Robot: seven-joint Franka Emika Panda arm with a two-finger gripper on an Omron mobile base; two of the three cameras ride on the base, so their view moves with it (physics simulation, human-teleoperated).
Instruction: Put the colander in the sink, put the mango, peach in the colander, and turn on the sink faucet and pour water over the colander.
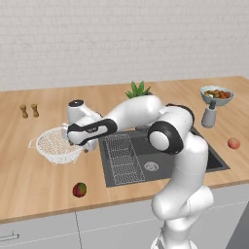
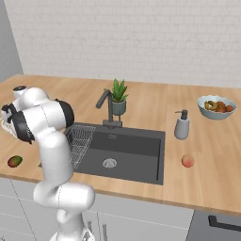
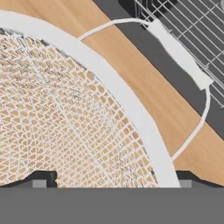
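The white wire-mesh colander [image 1: 54, 146] sits on the wooden counter just left of the dark grey sink [image 1: 138, 156]. My gripper [image 1: 85, 144] hangs over the colander's right rim, open. In the hand view the mesh [image 3: 65, 122] is close below, the white rim runs between the fingertips near the right one, and a side handle [image 3: 179, 54] reaches over the sink's edge. The dark red and green mango [image 1: 80, 189] lies near the counter's front edge. The peach [image 1: 234, 143] rests right of the sink. The faucet [image 2: 109, 106] stands behind the basin with no water running.
A grey-blue fruit bowl [image 1: 217, 95] and a soap dispenser [image 1: 209, 115] stand at the back right. A potted plant [image 2: 118, 96] is behind the sink, beside the faucet. Two small shakers [image 1: 29, 111] stand at the back left. The wire rack [image 1: 121, 158] fills the sink's left part.
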